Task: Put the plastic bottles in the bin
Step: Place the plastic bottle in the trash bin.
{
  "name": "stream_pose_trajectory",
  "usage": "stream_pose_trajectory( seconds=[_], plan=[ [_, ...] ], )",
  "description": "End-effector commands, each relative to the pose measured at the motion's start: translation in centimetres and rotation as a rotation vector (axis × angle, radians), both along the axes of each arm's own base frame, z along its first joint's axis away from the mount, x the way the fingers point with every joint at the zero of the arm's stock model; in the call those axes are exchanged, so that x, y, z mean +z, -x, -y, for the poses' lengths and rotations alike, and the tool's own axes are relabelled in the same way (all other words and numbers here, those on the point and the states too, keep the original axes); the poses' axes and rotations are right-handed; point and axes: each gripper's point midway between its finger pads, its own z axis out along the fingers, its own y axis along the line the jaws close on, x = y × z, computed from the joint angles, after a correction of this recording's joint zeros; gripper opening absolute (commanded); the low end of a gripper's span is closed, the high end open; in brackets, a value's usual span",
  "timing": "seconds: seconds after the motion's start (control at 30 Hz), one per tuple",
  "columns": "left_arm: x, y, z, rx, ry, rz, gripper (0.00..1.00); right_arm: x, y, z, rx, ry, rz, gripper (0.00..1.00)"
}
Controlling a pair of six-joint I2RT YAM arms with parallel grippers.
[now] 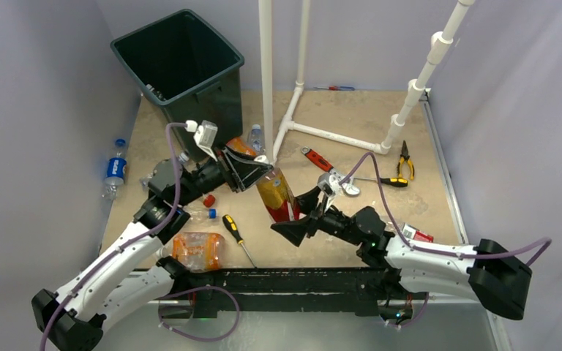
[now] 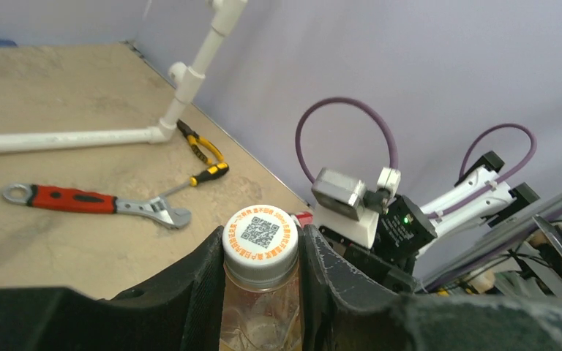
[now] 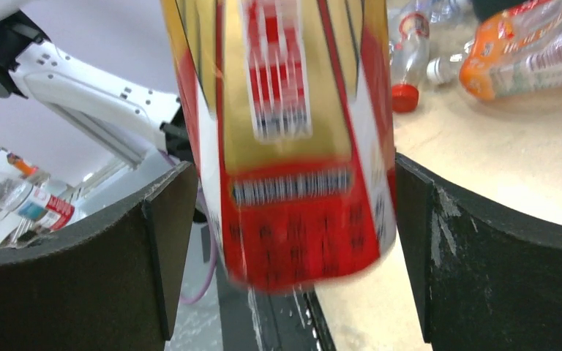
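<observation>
Clamping the neck just under the white cap (image 2: 261,232), the left tool (image 1: 252,170) holds a red-and-gold-labelled plastic bottle (image 1: 276,196) slanted above the desk (image 1: 424,197), just in front of the bin (image 1: 128,45); the bottle's lower end hangs between the widely spread fingers (image 3: 80,256) of the right tool (image 3: 293,219), which stands released, not gripping it.

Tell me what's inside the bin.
From the top view the bin shows only dark inner walls, plus a small pale shape by its near-left rim, too unclear to name. Its near wall hides part of the floor.
</observation>
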Motion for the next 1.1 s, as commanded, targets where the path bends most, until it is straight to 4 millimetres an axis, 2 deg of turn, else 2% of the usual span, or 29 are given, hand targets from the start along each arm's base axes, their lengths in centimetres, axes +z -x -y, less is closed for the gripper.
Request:
stream_pose_trajectory(
  seconds=[0.0, 0.2, 0.37, 0.43, 0.53, 0.7, 0.8, 0.9, 0.97, 1.07],
  plan=[
    [5.7, -0.4, -2.2, 0.129, -0.029, 0.190, 0.00, 0.3, 1.3, 0.5, 0.046, 0.033, -0.013, 0.99],
    [10.4, -0.9, -4.8, 0.275, -0.074, 0.340, 0.00, 2.0, 1.9, 3.2, -0.003, 0.038, 0.011, 0.99],
    [16.2, -1.8, -9.9, 0.560, -0.096, 0.505, 0.00, 3.3, 1.4, 5.9, -0.104, 0.029, 0.020, 0.99],
    [18.6, -2.0, -11.9, 0.673, -0.102, 0.581, 0.00, 3.0, 0.9, 6.8, -0.157, 0.029, 0.000, 0.99],
    [20.8, -3.1, -14.3, 0.840, -0.121, 0.635, 0.00, 1.9, -0.3, 7.9, -0.244, 0.034, -0.055, 0.99],
    [23.7, -6.7, -18.0, 1.159, -0.153, 0.615, 0.00, 0.4, -1.1, 8.2, -0.295, 0.034, -0.131, 0.99],
    [24.9, -9.3, -18.7, 1.304, -0.212, 0.603, 0.00, 0.1, -1.6, 8.2, -0.316, 0.047, -0.150, 0.99],
    [24.6, -13.3, -18.9, 1.433, -0.309, 0.477, 0.00, -0.4, -2.1, 8.0, -0.340, 0.076, -0.172, 0.99],
    [24.2, -16.0, -18.5, 1.447, -0.374, 0.411, 0.00, -1.2, -2.4, 8.0, -0.356, 0.106, -0.200, 0.99],
    [24.0, -18.5, -18.9, 1.459, -0.343, 0.371, 0.00, -2.6, -2.2, 7.8, -0.346, 0.155, -0.238, 0.99]
  ],
)
